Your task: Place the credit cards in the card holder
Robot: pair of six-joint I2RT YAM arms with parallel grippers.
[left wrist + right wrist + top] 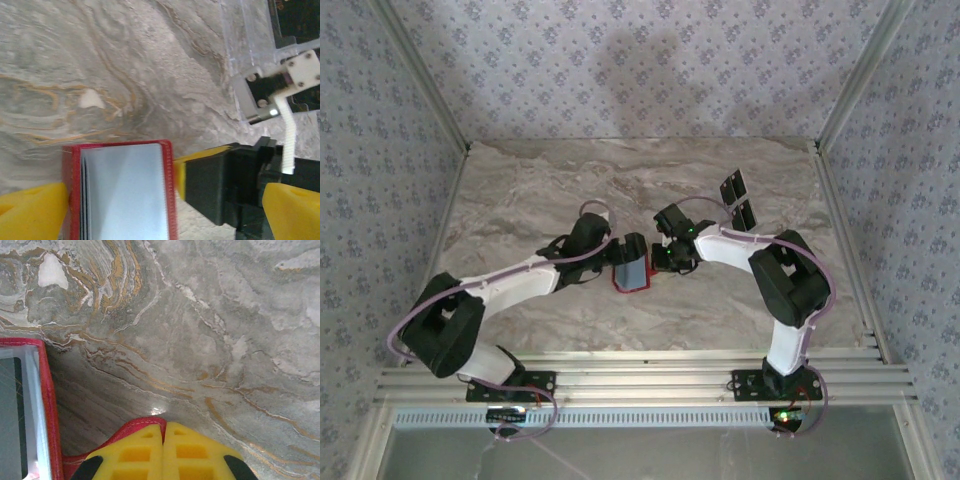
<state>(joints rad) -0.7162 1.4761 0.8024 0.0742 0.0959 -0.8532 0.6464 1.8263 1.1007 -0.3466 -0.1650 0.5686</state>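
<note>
Left pincer (162, 200): two yellow fingers (30, 210) spread wide at the lower edge of the left wrist view. Between them lies one red wallet (125, 195), open, with its grey pockets facing up. One side of the wallet lies below the finger at the picture's left; the other finger stands well apart from it.

Right pincer (164, 440): two yellow fingers pressed together, no gap, with their tips at the wallet's red edge. They pinch that edge.

In the top view the wallet sits near the middle of the marbled tabletop (520, 200), where the left arm (510, 285) and the right arm (760, 250) meet. Two black cards (731, 185), each with a pale stripe, lie just beside each other at the far right, well apart from the wallet. They are outside it, beyond the right arm.
</note>
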